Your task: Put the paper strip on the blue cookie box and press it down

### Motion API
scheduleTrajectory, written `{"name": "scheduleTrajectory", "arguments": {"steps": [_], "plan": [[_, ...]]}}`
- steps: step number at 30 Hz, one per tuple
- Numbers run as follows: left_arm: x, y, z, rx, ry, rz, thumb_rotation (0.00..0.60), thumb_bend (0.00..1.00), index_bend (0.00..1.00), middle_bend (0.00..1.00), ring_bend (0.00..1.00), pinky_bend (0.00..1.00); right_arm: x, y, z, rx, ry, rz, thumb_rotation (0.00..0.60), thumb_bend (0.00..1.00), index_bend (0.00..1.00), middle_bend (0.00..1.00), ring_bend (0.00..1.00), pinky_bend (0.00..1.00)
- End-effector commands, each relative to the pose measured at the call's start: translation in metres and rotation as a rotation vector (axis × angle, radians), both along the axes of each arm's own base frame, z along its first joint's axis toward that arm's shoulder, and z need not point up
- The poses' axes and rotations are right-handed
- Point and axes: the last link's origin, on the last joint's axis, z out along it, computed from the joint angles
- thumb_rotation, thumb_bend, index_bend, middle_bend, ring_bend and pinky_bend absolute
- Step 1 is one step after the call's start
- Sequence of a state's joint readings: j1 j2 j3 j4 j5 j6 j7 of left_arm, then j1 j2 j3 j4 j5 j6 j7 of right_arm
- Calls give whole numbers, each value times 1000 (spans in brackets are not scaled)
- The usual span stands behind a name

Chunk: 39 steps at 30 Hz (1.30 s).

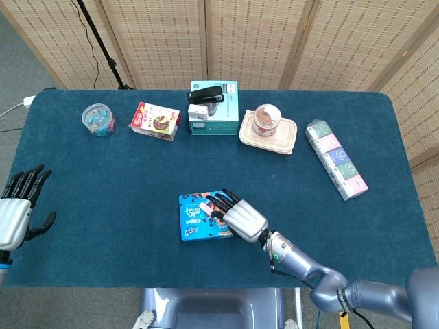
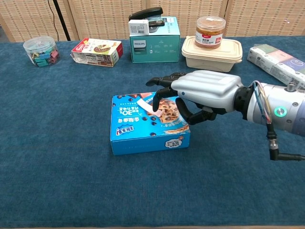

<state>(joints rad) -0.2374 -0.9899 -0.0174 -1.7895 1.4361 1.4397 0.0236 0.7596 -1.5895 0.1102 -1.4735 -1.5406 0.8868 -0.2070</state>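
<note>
The blue cookie box lies flat near the table's front middle. A white paper strip rests diagonally on its lid. My right hand reaches over the box from the right, palm down and fingers spread. Its fingertips curl down onto the strip's right end and the lid. The hand holds nothing. In the head view its fingers hide only the strip's right end. My left hand hovers at the far left table edge, fingers spread and empty.
Along the back stand a jar of clips, a red snack box, a teal box with a black stapler on top, a beige container carrying a jar, and a long tissue pack at right.
</note>
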Motion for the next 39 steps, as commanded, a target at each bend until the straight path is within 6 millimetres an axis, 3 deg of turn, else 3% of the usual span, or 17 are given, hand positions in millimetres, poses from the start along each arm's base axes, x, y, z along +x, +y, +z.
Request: {"name": "scheduleTrajectory", "arguments": {"steps": [1, 19, 29, 39], "plan": [[0, 0, 0, -1, 0, 0, 600, 353, 0, 0, 0, 0, 0, 1, -1, 0, 3, 3, 600, 1000, 283, 0, 0, 0], [0, -3, -2, -8, 1, -5, 600, 352, 0, 0, 0, 0, -15, 1, -4, -23, 67, 19, 600, 1000, 294, 0, 0, 0], [0, -2, -3, -12, 2, -4, 600, 352, 0, 0, 0, 0, -12, 6, -6, -16, 55, 36, 600, 1000, 295, 0, 0, 0], [1, -2, -3, -17, -3, -7, 600, 353, 0, 0, 0, 0, -18, -6, -3, -54, 92, 24, 600, 1000, 306, 0, 0, 0]]}}
